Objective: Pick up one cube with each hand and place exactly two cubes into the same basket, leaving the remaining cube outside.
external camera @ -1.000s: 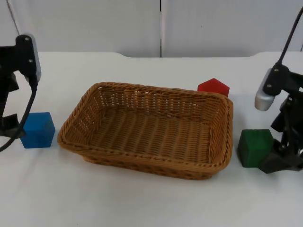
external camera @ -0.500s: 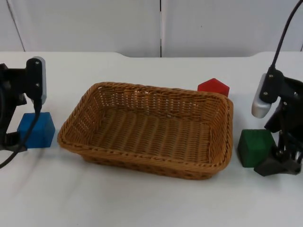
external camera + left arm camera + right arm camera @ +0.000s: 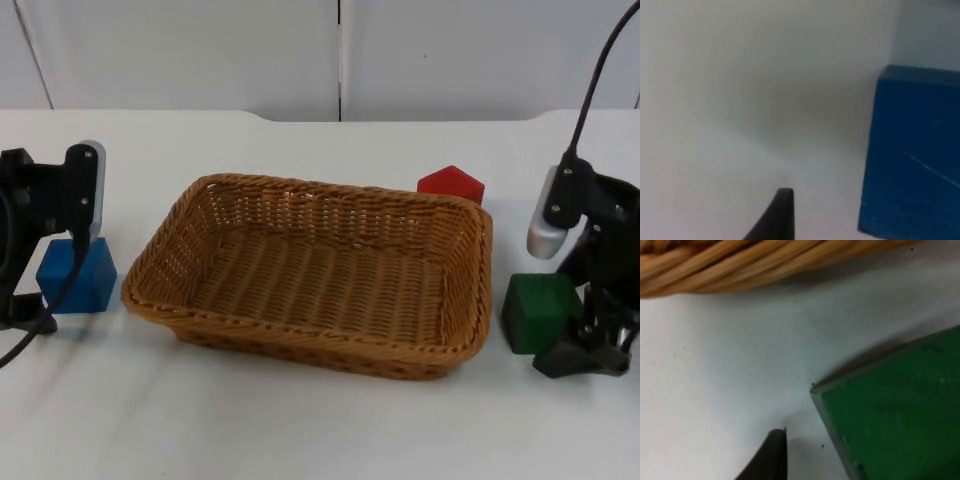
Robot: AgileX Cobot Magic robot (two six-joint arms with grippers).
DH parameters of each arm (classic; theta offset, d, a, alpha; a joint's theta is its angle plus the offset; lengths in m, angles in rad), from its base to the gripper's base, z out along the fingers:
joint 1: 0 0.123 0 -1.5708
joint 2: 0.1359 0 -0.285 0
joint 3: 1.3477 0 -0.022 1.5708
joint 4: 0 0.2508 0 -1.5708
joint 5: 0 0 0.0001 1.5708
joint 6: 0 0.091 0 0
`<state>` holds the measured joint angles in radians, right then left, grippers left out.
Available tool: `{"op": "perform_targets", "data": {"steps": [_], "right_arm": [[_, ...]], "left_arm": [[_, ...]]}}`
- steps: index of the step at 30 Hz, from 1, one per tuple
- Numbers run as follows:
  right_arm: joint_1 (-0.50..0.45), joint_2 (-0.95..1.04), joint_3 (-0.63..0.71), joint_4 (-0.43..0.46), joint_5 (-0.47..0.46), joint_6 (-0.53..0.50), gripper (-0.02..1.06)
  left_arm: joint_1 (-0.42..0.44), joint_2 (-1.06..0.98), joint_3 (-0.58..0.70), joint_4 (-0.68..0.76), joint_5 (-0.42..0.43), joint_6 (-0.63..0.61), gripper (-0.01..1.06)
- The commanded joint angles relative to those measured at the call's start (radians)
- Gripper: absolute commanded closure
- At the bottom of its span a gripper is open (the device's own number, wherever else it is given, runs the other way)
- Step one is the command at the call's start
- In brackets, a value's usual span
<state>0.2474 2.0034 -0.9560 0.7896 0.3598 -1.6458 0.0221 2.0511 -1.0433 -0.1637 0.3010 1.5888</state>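
A blue cube (image 3: pixel 84 277) sits left of the wicker basket (image 3: pixel 303 347). My left gripper (image 3: pixel 33 303) is low at the cube's left side, open; its fingertip (image 3: pixel 782 212) stands apart from the blue cube (image 3: pixel 912 155). A green cube (image 3: pixel 539 310) rests right of the basket. My right gripper (image 3: pixel 573 352) is down at the cube's front right corner, open; one fingertip (image 3: pixel 774 454) is just off the green cube (image 3: pixel 895 410). A red cube (image 3: pixel 452 184) lies behind the basket's far right corner. Nothing is inside the basket.
The basket rim (image 3: pixel 735 265) runs close to the right gripper. The table ends at the grey partition wall (image 3: pixel 340 55) behind. Bare white table (image 3: pixel 300 430) lies in front of the basket.
The left arm has swung right, and its wrist now overlaps the blue cube's left part. The right gripper has slid toward the table's front beside the green cube. No cube has moved.
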Motion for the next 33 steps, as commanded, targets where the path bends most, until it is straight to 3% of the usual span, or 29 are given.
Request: {"op": "perform_targets", "data": {"steps": [1,12,19,23,33], "right_arm": [[0.008,-0.002,-0.002,0.005,0.0,-0.023,0.01],[0.008,-0.002,-0.002,0.017,-0.015,-0.092,0.01],[0.008,0.0,-0.002,0.095,-0.008,-0.204,0.01],[0.008,0.0,-0.002,0.139,-0.008,-0.204,0.01],[0.008,0.0,-0.002,0.139,-0.008,-0.204,0.01]], "left_arm": [[-0.002,0.013,0.0,-0.001,-0.004,0.013,0.0],[-0.002,0.013,0.0,-0.001,-0.004,0.11,0.0],[-0.002,0.013,0.0,-0.001,-0.004,0.173,0.0],[-0.002,0.013,0.0,-0.001,-0.024,0.183,0.0],[-0.002,0.013,0.0,-0.001,-0.027,0.185,0.0]]}}
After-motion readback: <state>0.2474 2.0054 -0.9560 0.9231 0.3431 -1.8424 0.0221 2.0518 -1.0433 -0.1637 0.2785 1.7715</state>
